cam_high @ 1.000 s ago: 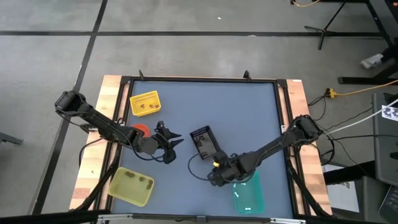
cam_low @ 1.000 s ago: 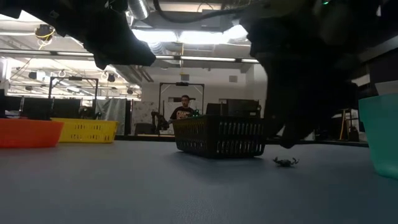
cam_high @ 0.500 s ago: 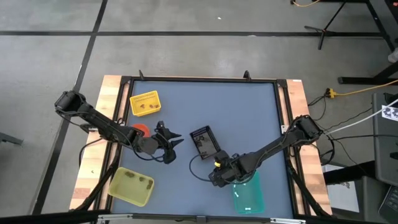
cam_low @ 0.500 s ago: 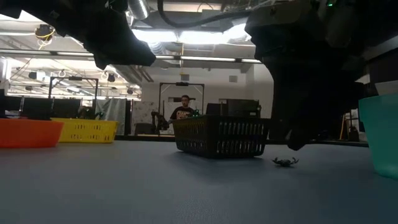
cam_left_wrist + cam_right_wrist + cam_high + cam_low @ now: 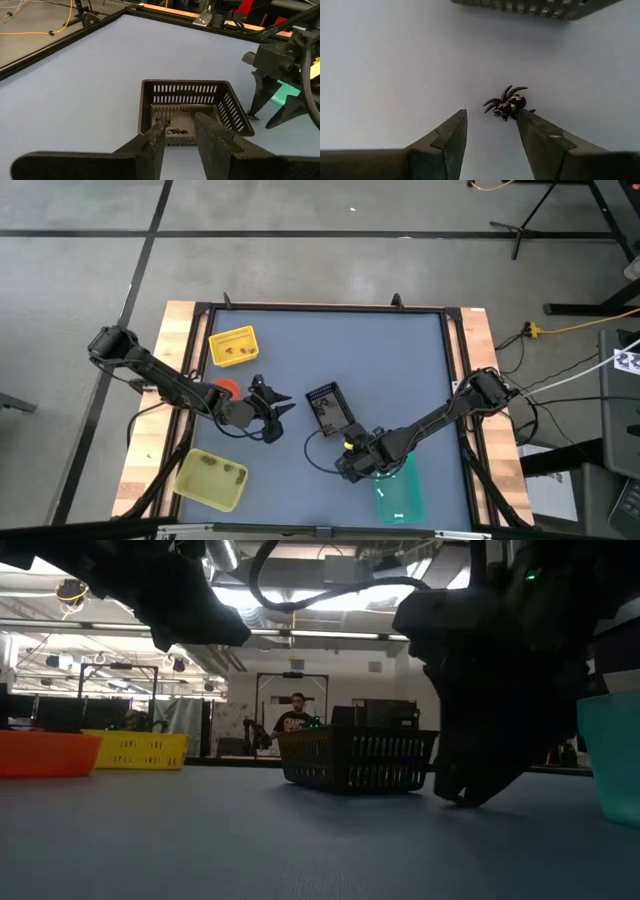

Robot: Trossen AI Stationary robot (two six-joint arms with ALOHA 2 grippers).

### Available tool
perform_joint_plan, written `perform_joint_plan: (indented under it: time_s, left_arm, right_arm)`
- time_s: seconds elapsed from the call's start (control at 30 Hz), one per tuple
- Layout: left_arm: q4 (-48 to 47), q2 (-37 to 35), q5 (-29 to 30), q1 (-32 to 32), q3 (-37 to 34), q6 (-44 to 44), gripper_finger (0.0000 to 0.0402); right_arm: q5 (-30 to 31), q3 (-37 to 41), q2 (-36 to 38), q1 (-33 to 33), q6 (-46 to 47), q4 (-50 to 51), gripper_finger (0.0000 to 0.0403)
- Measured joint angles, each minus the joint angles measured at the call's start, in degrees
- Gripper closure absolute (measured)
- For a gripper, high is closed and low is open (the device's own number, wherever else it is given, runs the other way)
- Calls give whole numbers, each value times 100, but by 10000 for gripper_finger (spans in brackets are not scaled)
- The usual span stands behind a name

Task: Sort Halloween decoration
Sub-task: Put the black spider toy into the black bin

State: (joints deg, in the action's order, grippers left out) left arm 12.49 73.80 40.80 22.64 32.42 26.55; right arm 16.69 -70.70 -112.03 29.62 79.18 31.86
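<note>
While the left gripper (image 5: pixel 268 416) hangs part-spread and empty over the table, we see trinkets already dropped in the yellow container (image 5: pixel 232 347), the yellow-green one (image 5: pixel 212 478) and the black tray (image 5: pixel 192 111). Farther right, our right gripper (image 5: pixel 490 131) stands spread around a black spider (image 5: pixel 506 105) lying on the mat beside the tray, not yet pinched.

The right tool (image 5: pixel 470 795) has dropped to the mat, now straddling the black spider (image 5: pixel 507 106).
</note>
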Motion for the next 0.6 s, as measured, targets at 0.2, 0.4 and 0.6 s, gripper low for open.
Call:
perform_joint_plan:
  time_s: [0.2,0.4,0.6]
  left_arm:
    - [2,0,-1,2,0,0,310]
    - [1,0,1,2,0,0,310]
    - [1,0,1,2,0,-1,310]
  right_arm:
    - [91,0,-7,-63,0,36,224]
    - [134,0,-46,-126,-2,98,224]
    - [140,0,-50,-126,-2,112,226]
